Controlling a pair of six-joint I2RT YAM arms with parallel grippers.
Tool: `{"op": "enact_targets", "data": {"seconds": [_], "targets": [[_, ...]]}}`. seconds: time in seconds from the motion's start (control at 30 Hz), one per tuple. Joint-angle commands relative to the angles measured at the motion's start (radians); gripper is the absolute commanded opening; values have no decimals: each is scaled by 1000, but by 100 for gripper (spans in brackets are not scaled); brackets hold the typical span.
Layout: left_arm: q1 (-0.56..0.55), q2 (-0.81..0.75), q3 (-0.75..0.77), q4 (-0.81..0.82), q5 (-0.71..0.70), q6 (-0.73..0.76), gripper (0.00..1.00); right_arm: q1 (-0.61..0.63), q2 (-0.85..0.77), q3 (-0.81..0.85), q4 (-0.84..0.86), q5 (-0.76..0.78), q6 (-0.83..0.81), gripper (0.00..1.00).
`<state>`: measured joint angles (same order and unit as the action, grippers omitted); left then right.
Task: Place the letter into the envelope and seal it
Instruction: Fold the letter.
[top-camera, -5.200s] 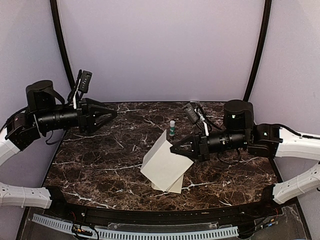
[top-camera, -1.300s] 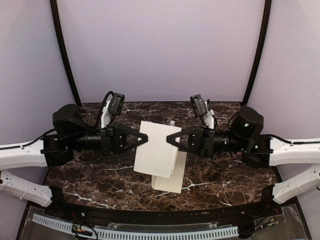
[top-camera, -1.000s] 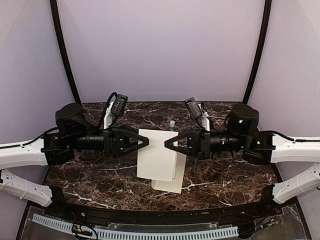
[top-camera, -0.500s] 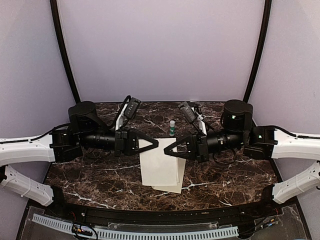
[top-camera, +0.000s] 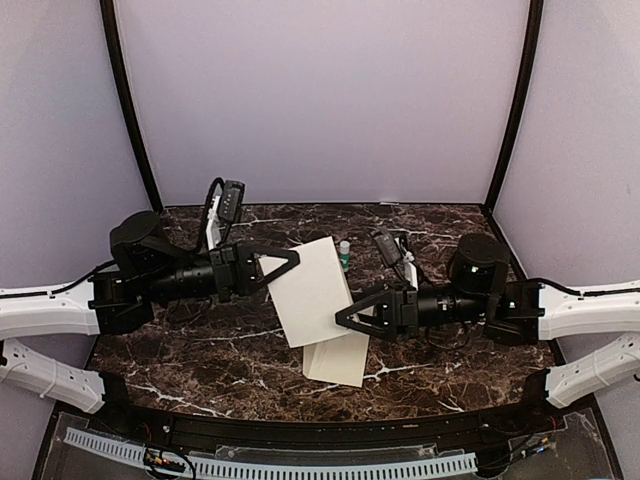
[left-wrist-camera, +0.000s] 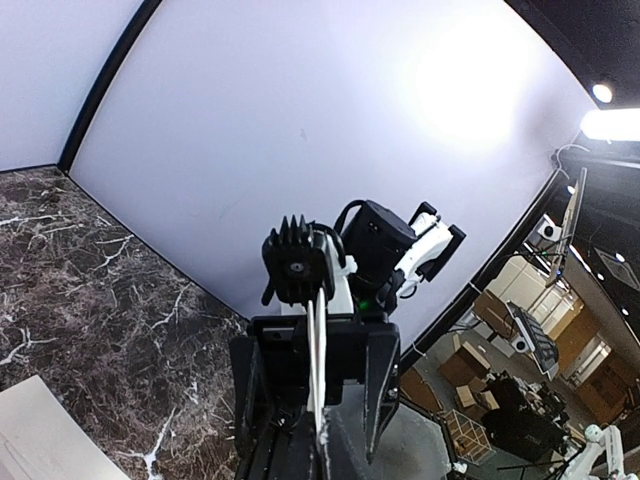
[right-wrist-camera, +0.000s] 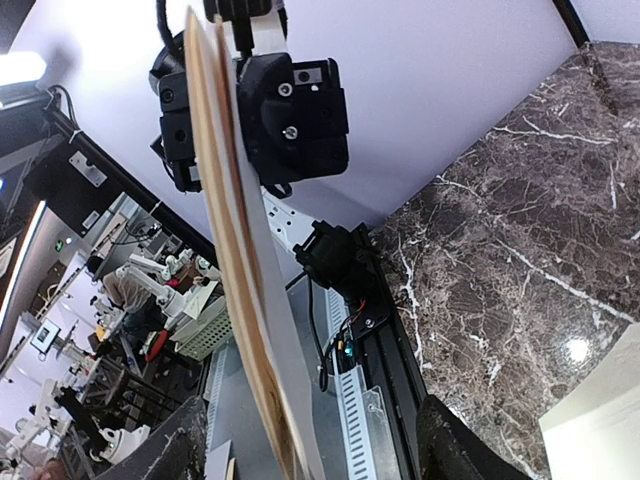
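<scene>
Two grippers above the envelope (top-camera: 338, 364): left gripper (top-camera: 286, 261) pinches the letter (top-camera: 312, 292), tilted over it; right gripper (top-camera: 346, 318) I read as spread, astride the letter's edge.

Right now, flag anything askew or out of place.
The white sheet hangs tilted in the air, pinched near one corner by the left gripper, above the cream sheet lying on the table. The right gripper is open beside it.
</scene>
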<state>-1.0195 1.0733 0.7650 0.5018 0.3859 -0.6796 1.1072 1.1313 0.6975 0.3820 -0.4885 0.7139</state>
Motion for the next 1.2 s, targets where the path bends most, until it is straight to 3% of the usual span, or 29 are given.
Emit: {"op": "enact_targets", "data": {"seconds": [0.0, 0.13, 0.27, 0.4, 0.53, 0.7, 0.9, 1.17], "targets": [[-4, -37, -52, 137, -103, -37, 0, 12, -9, -47, 196, 39, 84, 63], [-3, -41, -62, 124, -110, -52, 0, 14, -6, -58, 258, 43, 101, 31], [-4, -37, -69, 120, -68, -55, 4, 15, 4, -25, 203, 48, 76, 0], [-3, -33, -14, -48, -54, -10, 45, 14, -8, 9, 91, 58, 33, 0], [5, -68, 6, -200, -80, 43, 72, 6, -21, 89, -156, 81, -40, 0], [54, -67, 69, -433, -29, 104, 79, -1, -19, 167, -360, 33, -116, 0], [89, -34, 138, -571, 72, 219, 84, -1, 8, 225, -500, -94, -182, 0], [89, 34, 206, -582, 206, 253, 85, -2, 52, 266, -569, -185, -266, 0]]}}
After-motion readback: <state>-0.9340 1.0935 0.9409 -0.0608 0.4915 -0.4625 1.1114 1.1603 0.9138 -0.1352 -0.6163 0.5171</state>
